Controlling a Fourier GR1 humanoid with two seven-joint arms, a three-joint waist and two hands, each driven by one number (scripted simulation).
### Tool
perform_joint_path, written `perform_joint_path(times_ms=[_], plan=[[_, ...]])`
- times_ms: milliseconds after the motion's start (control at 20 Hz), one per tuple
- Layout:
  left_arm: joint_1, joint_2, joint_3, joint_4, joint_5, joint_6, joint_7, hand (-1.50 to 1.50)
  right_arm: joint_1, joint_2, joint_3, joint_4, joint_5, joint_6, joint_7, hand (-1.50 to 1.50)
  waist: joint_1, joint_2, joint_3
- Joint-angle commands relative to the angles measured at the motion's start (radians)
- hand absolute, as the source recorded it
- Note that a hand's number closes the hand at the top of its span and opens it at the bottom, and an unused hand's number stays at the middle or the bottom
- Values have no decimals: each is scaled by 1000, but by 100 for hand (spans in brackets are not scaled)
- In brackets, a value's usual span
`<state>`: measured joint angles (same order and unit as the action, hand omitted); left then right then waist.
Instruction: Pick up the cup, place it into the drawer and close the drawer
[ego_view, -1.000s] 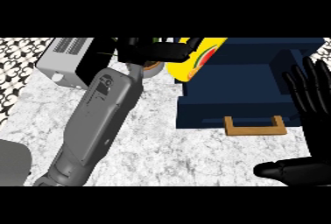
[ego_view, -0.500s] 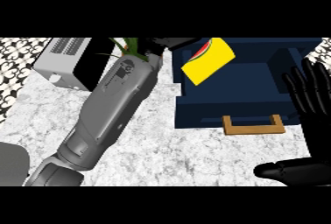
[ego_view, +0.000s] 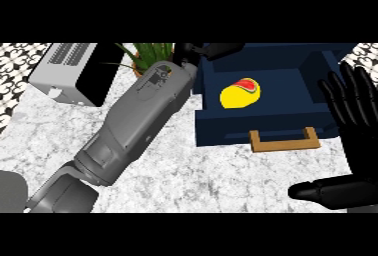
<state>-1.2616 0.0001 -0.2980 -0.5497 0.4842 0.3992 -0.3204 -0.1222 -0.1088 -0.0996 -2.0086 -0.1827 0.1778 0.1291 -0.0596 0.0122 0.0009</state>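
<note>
The yellow cup (ego_view: 241, 93) with a red patch lies on its side inside the open navy drawer (ego_view: 221, 131), near the middle of its floor. The drawer's wooden handle (ego_view: 284, 140) faces me. My left forearm reaches up along the drawer's left side, and my left hand (ego_view: 212, 50) hovers over the drawer's far left corner, open and apart from the cup; the view's upper edge cuts it off. My right hand (ego_view: 353, 105) rests open at the right edge, fingers up, beside the drawer's right wall.
A grey and black appliance (ego_view: 71, 71) stands at the far left on the marble counter (ego_view: 221, 175). A green potted plant (ego_view: 145, 54) is behind my left arm. A grey rounded shape (ego_view: 10, 191) shows at the lower left.
My left arm swung right and farther over the drawer. The cup left the left hand and now lies in the drawer. The right hand stayed still.
</note>
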Motion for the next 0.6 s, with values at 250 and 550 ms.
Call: perform_joint_path(times_ms=[250, 550], plan=[[-28, 0, -144, 137, 78, -16, -58, 150, 34, -1, 12, -36, -9, 17, 3, -150, -16, 3, 0], [-72, 0, -264, 167, 89, 61, 18, 150, -7, 12, 30, 21, -10, 26, -21, -150, -44, 10, 1]])
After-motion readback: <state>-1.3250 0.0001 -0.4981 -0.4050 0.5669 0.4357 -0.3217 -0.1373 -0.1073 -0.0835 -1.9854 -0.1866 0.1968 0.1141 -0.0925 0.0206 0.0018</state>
